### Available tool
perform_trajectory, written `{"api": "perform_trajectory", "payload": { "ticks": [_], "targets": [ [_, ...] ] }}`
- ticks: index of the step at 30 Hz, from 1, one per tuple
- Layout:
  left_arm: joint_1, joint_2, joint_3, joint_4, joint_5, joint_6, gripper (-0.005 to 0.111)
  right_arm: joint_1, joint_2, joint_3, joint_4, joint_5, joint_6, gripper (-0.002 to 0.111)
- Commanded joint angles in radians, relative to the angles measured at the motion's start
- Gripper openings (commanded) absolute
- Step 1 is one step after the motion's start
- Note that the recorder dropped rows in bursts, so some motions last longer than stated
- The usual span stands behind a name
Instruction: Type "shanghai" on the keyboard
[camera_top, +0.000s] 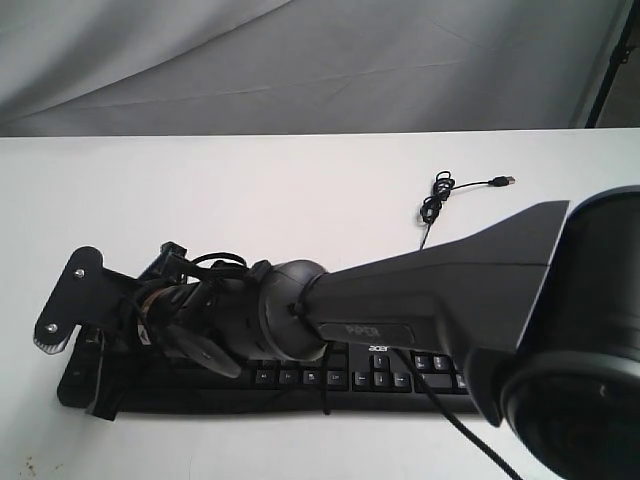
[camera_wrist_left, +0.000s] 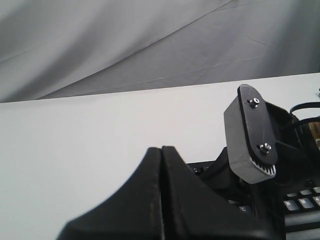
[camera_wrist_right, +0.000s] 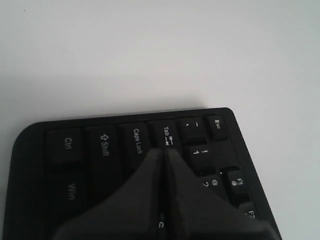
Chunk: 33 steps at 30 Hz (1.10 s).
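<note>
The black keyboard (camera_top: 385, 378) lies along the near edge of the white table, and my right arm (camera_top: 430, 290) stretches across it to its left end. In the right wrist view my right gripper (camera_wrist_right: 164, 150) is shut with nothing in it. Its tips hover just over the keyboard (camera_wrist_right: 75, 150) between the Caps Lock key (camera_wrist_right: 138, 141) and the Tab key (camera_wrist_right: 167, 135). My left gripper (camera_wrist_left: 161, 149) is also shut and empty, held well above the table in front of the keyboard's left end (camera_wrist_left: 300, 202). I cannot make the left gripper out in the exterior view.
The keyboard's thin black cable (camera_top: 437, 198) curls on the table behind it and ends in a loose USB plug (camera_top: 506, 182). The right wrist's black camera mount (camera_wrist_left: 250, 132) hangs close beside my left gripper. A grey cloth backdrop (camera_top: 300, 60) hangs behind the table.
</note>
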Motion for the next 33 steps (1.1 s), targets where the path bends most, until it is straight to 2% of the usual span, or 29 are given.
{"api": "perform_trajectory", "payload": {
  "ticks": [1, 28, 33],
  "targets": [
    [-0.004, -0.003, 0.004, 0.005, -0.003, -0.003, 0.000, -0.006, 0.010, -0.005, -0.008, -0.011, -0.011, 0.000],
    [-0.004, -0.003, 0.004, 0.005, -0.003, -0.003, 0.000, -0.006, 0.017, -0.005, -0.008, 0.021, -0.017, 0.000],
    [-0.004, -0.003, 0.004, 0.005, -0.003, -0.003, 0.000, -0.006, -0.056, -0.002, -0.078, 0.070, -0.017, 0.000]
  ]
}}
